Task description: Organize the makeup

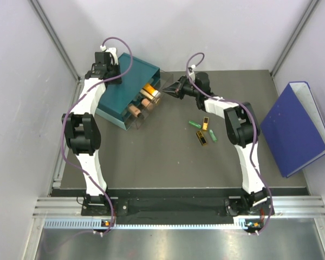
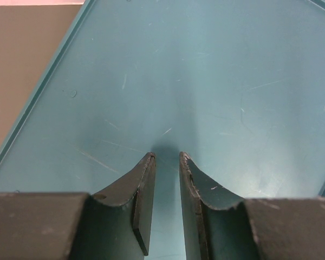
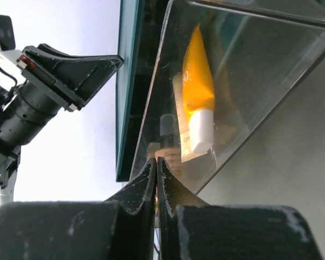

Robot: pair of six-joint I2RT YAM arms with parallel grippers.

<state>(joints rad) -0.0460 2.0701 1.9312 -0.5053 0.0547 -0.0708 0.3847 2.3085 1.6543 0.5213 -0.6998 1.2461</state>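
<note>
- Right gripper [image 3: 156,161]: fingers pressed together, empty, tips at the clear drawer [image 3: 254,76].
- Left gripper [image 2: 167,156]: barely parted, empty, above the teal box [image 2: 206,81].
- Orange tube [image 3: 197,70] sits in the drawer; green tube [image 1: 194,124] lies loose to the right. Probably light, slick and roll-prone, so pinch mid-barrel.

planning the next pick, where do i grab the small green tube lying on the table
Take the small green tube across its middle, from straight above. It lies flat on the dark table, with bare surface along both long sides; a gold-and-black stick sits close to one end.
</note>
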